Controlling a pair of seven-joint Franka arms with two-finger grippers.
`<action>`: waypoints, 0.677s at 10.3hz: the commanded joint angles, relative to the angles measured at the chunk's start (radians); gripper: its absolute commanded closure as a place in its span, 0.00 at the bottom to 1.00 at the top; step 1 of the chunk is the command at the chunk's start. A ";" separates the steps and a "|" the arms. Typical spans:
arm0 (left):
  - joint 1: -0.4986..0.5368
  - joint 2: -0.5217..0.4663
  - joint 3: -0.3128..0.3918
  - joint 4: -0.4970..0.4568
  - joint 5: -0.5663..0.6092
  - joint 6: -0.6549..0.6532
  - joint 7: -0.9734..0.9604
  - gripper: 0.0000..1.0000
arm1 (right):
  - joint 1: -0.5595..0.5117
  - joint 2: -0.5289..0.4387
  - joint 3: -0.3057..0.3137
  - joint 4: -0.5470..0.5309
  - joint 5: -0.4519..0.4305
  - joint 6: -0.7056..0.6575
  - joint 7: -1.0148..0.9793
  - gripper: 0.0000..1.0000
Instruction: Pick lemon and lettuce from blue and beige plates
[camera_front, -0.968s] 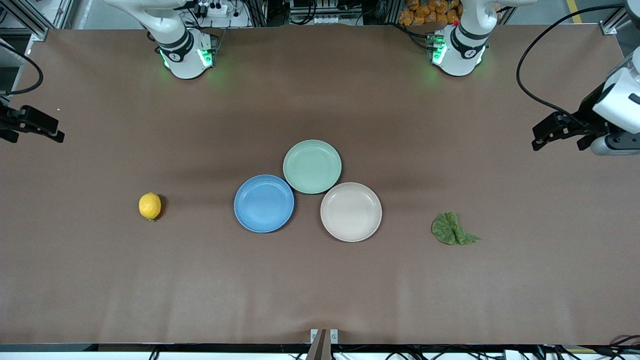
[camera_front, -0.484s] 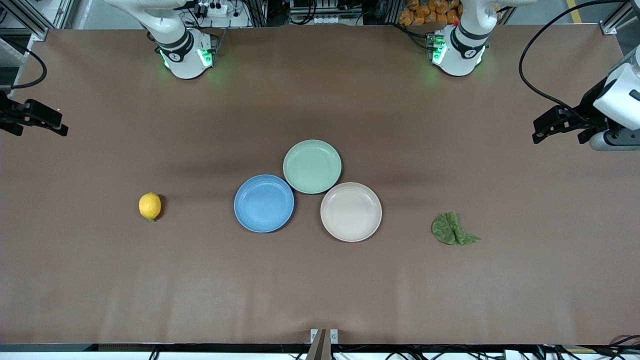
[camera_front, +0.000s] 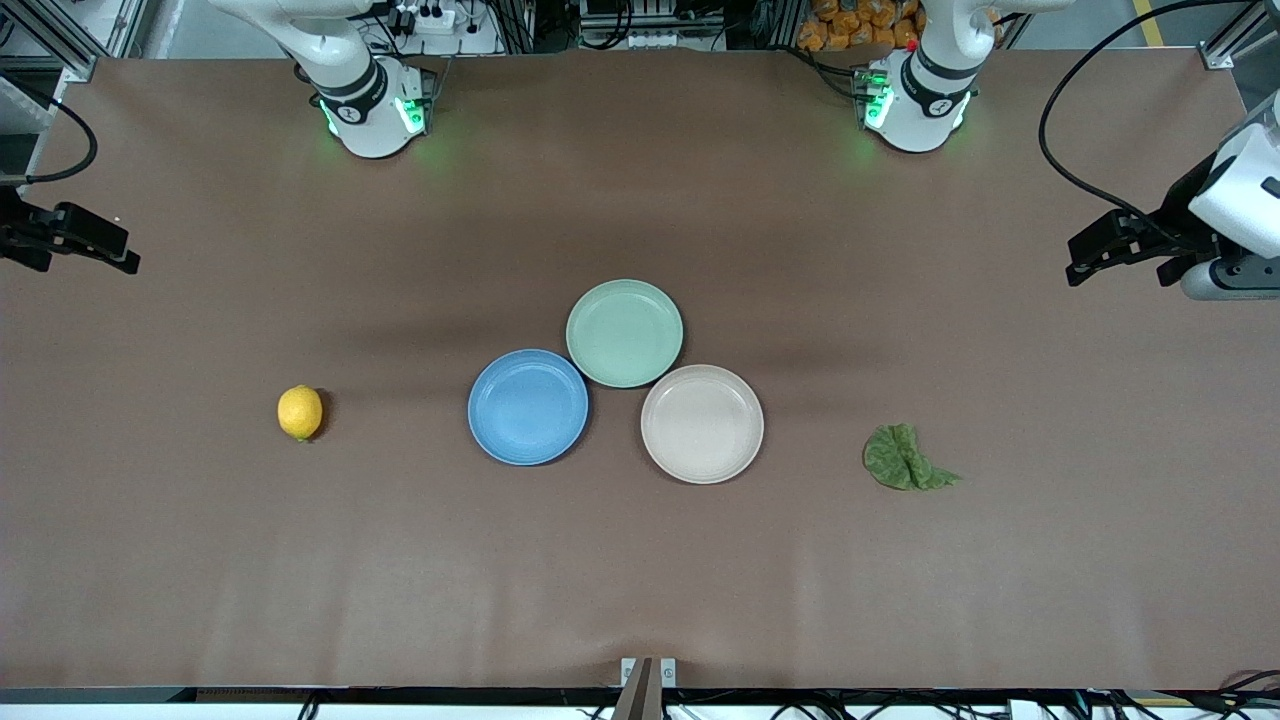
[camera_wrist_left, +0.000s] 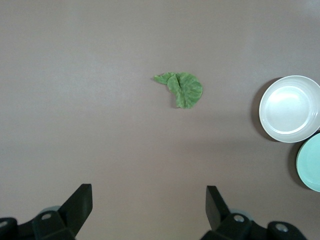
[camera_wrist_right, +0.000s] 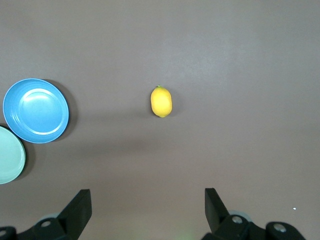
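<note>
One lemon (camera_front: 300, 412), one lettuce (camera_front: 905, 459) leaf, three plates and two grippers are on view.

Taking the blue plate (camera_front: 528, 407) as the landmark and going across the front view: the right gripper (camera_front: 125, 262) hangs over the table's edge at the right arm's end, its fingers spread wide and holding nothing. The lemon lies on bare table (camera_front: 640, 580) well apart from the blue plate, toward the right arm's end. The mint-green plate (camera_front: 624, 333) sits farther from the camera than the blue plate, touching or just beside it. The beige plate (camera_front: 702, 424) is beside the blue plate toward the left arm's end. The lettuce lies flat on the table past the beige plate, well apart from the blue one. The left gripper (camera_front: 1072, 272) hovers over the left arm's end, wide open and empty.

All three plates are empty. Wide bare table surrounds the lemon and the lettuce.

Compared with a second ago, both grippers sit slightly higher in the front view; the lemon, lettuce and plates lie as they did.
</note>
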 joint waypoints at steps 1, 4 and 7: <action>0.004 -0.008 -0.001 0.015 0.008 -0.023 0.029 0.00 | -0.008 -0.033 0.009 -0.037 -0.005 0.012 0.018 0.00; 0.008 -0.010 -0.001 0.015 0.008 -0.023 0.029 0.00 | -0.009 -0.033 0.009 -0.039 -0.005 0.012 0.018 0.00; 0.010 -0.010 -0.001 0.015 0.008 -0.023 0.029 0.00 | -0.008 -0.033 0.009 -0.039 -0.005 0.011 0.018 0.00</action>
